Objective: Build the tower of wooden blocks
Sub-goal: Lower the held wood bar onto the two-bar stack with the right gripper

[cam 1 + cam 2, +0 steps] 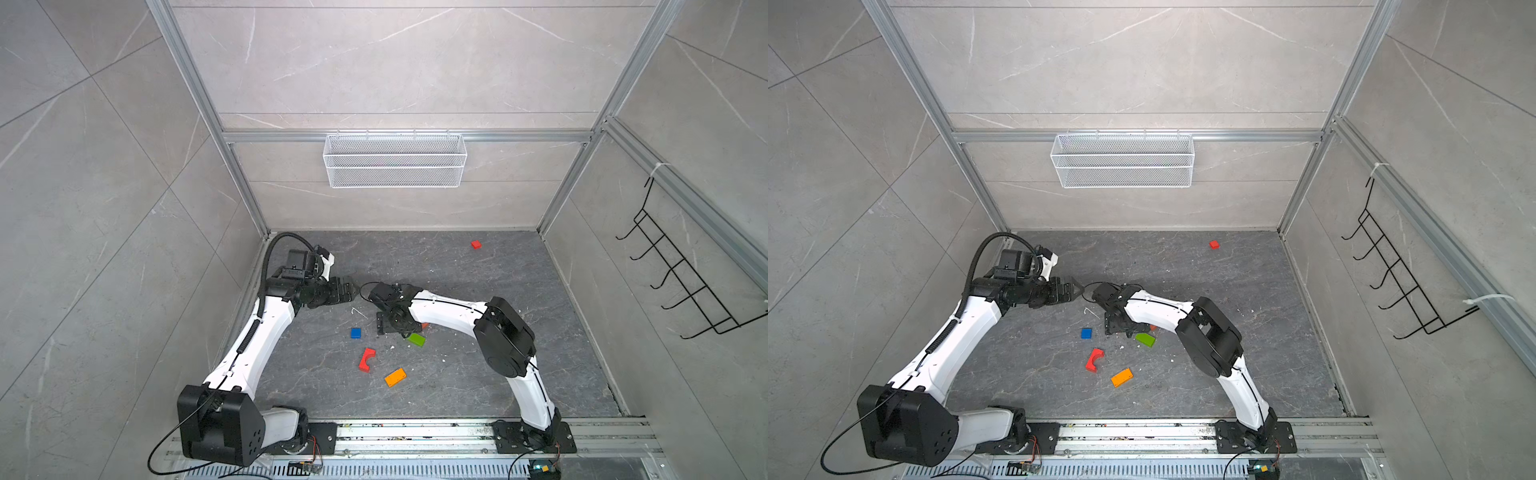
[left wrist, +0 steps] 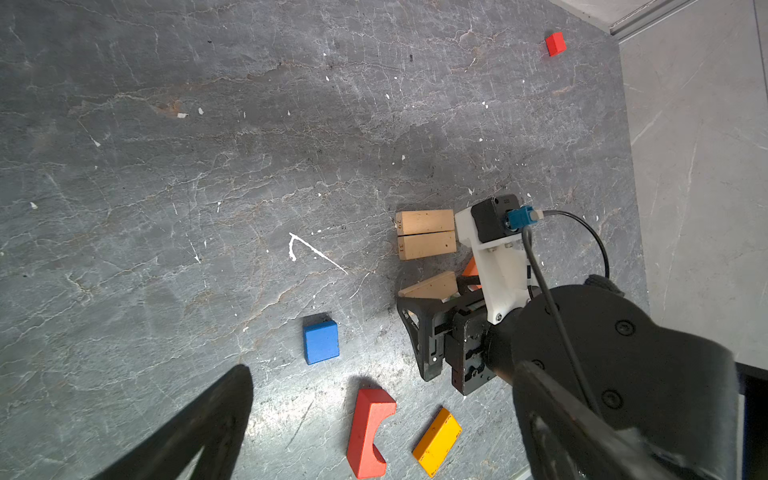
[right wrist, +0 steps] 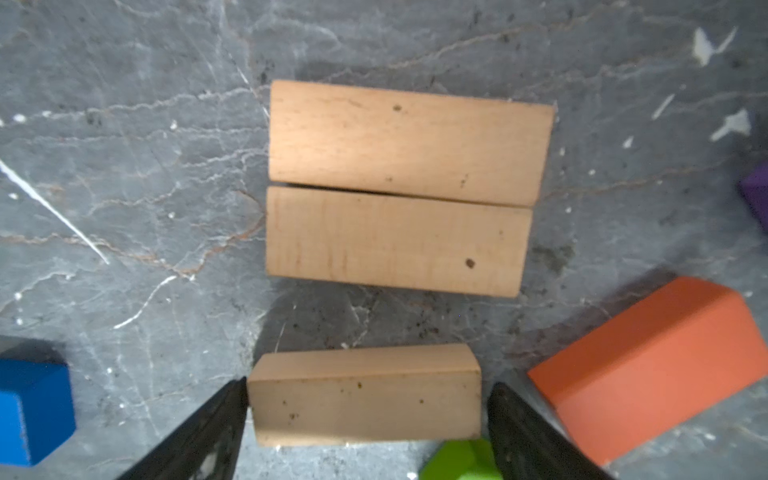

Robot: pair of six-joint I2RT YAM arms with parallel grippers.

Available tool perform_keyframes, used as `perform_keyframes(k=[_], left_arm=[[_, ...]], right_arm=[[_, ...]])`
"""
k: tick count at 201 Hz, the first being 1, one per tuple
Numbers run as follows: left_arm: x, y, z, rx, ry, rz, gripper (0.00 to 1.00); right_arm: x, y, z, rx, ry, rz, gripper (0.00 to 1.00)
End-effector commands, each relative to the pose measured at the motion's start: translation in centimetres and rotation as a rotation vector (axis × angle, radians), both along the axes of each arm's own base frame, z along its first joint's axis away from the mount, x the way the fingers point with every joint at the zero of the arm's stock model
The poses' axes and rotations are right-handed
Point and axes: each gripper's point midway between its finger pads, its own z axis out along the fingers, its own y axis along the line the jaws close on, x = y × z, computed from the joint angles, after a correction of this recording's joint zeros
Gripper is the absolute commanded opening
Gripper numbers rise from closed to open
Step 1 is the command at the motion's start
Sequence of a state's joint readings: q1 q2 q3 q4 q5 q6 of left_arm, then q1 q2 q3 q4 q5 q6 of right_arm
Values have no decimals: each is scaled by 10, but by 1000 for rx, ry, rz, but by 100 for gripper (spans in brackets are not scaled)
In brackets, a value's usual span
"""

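Right wrist view: the right gripper (image 3: 368, 388) straddles a third tan bar (image 3: 365, 399). Its jaws are spread past the bar's two ends, one finger (image 3: 224, 419) right against the wood and a thin gap at the other. Whether that bar lies flat cannot be told.

The wood block tower (image 3: 403, 187) is no more than a base. It is two tan wooden bars (image 3: 409, 141) lying flat on the table (image 1: 478, 374), long sides touching and slightly offset lengthwise. They sit just beyond the third bar, near the table's middle, and in both top views the right arm covers them.

Take a top view as a clock face centred on the right gripper:
- The green slab (image 1: 417, 339) lies just beside it at four o'clock.
- The orange slab (image 1: 395, 377) is at six.
- The red arch block (image 1: 367, 359) is at seven.
- The blue cube (image 1: 355, 333) is at nine.
- The red cube (image 1: 476, 244) sits well apart between one and two, near the back edge.

An orange-red slab (image 3: 648, 374) lies near the third bar's end. A purple piece (image 3: 758, 195) shows only at the frame's edge.

The left gripper (image 1: 352, 289) hangs between ten and eleven o'clock, jaws spread wide above the table.
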State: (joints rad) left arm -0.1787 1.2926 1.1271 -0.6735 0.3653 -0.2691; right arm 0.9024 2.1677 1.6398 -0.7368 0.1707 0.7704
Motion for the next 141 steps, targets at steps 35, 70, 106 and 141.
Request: perform_keyframes(k=[35,70,106,141], left_arm=[[1,3,9,-1,-33,11,100],[1,3,9,4,-35,13,100],[1,3,9,3,-35,14,100],[1,3,9,2,-35,13,100]], right_arm=[[-7,-7,-10,-38,29,100,88],[-6,-8,-11,-26,31,101,85],[-4,-9,-15,-28,32,98,77],[-1,-9,-14,-38,23,81,69]])
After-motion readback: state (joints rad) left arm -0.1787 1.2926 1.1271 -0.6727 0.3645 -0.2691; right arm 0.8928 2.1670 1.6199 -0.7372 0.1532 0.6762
